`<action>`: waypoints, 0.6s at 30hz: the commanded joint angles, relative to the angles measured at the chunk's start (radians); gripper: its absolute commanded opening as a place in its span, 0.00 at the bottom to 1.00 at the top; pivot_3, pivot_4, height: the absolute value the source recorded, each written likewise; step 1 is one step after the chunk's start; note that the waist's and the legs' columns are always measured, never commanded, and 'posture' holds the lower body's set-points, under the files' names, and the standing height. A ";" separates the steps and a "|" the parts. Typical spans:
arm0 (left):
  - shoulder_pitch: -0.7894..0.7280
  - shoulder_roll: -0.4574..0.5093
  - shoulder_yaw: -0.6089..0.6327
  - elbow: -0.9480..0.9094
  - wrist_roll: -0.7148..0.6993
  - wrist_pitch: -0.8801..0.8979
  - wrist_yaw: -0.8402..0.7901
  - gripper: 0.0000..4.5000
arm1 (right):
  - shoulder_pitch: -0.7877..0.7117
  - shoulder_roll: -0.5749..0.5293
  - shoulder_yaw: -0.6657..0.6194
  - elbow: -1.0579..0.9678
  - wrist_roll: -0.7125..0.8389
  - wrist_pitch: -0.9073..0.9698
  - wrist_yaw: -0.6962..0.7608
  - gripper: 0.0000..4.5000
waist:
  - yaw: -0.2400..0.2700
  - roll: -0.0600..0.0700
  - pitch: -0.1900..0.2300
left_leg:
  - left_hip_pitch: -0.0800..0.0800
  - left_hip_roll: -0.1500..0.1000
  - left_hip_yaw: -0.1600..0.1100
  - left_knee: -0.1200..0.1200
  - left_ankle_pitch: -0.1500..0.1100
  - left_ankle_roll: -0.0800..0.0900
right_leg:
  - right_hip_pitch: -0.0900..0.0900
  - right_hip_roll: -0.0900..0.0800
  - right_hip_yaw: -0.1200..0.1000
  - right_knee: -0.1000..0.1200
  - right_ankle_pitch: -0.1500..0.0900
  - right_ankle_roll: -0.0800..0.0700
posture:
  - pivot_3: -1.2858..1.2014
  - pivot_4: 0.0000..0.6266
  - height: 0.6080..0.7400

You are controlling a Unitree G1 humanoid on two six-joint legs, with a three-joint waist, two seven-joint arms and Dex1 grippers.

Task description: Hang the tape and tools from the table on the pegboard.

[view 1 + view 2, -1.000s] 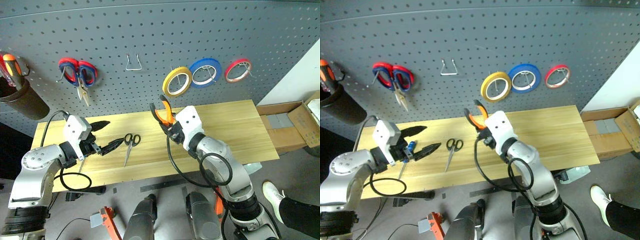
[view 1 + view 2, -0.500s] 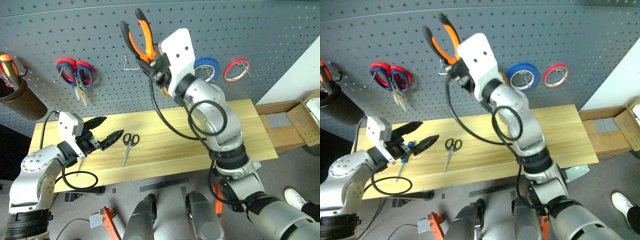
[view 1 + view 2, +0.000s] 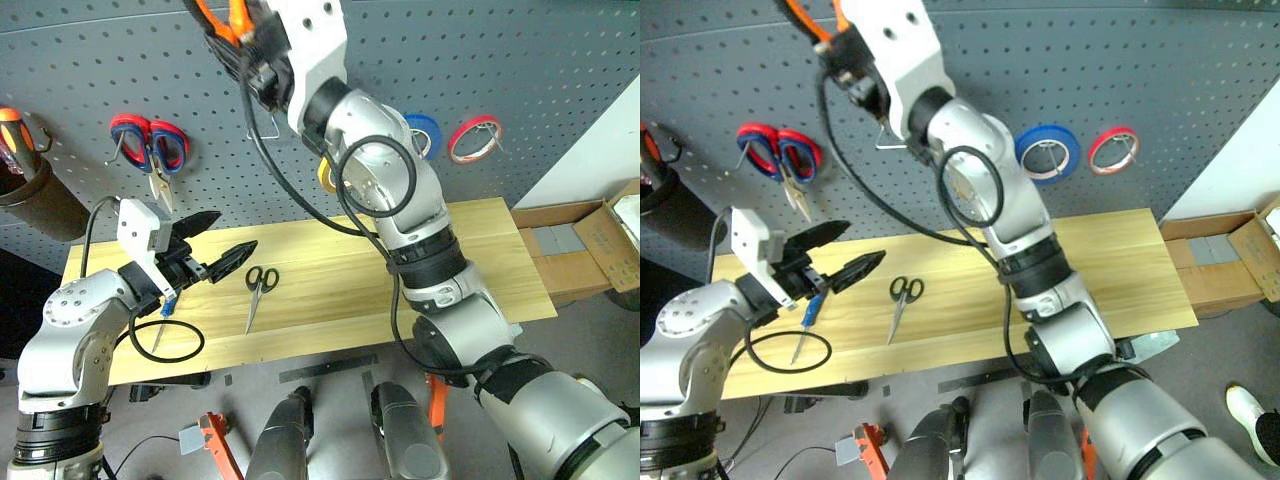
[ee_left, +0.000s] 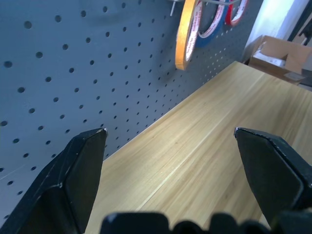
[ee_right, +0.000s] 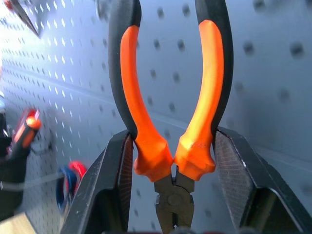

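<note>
My right gripper is raised high against the pegboard, shut on the pliers just below their orange-and-black handles, which point up toward the board's top edge. A bare wire hook hangs just below that hand. The yellow tape hangs on the board, partly hidden behind my right arm. Small black-handled scissors lie on the table. The blue-handled screwdriver lies beside them, under my left gripper, which hovers open and empty.
Red-and-blue scissors hang at the left of the board, and a blue tape ring and a red tape ring at the right. A black cup with screwdrivers sits far left. A cardboard box stands right of the table.
My right arm has lifted the pliers from just above the table to the top of the pegboard, moving left. The left gripper has risen a little, staying open.
</note>
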 commanded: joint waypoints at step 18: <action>-0.078 0.004 -0.012 0.001 -0.017 -0.008 -0.001 1.00 | -0.047 0.010 0.005 0.308 -0.057 -0.341 0.007 0.46 | 0.014 0.000 0.004 | 0.000 0.000 0.000 -0.001 0.002 -0.003 | 0.000 0.000 0.000 -0.001 0.000 0.000 | 0.50 0.55 1.00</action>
